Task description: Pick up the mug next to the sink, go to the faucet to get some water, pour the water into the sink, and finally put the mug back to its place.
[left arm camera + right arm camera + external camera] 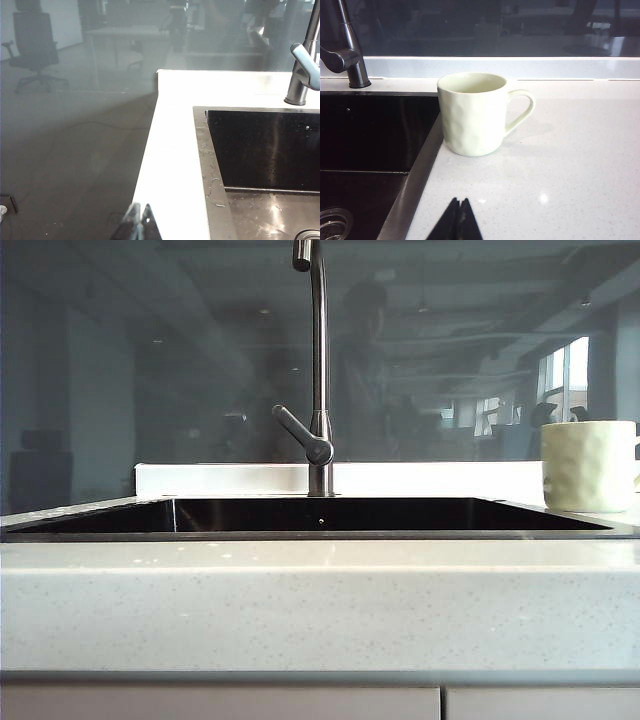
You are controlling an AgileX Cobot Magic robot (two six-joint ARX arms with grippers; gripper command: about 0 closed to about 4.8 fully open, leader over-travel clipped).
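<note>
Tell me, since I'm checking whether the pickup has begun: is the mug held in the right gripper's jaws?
No: in the right wrist view the mug stands upright on the countertop beside the sink, clear of the shut right gripper.

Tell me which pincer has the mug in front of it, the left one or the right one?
The right pincer, shut, points at the mug standing upright on the countertop. The left pincer, also shut, sees only the sink corner and the faucet.

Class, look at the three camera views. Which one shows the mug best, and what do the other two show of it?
The right wrist view: the mug stands whole and upright on the counter beside the sink, handle and open mouth clear, ahead of the shut right gripper. The exterior view catches it at the right edge, handle cut off. The left wrist view shows no mug.
</note>
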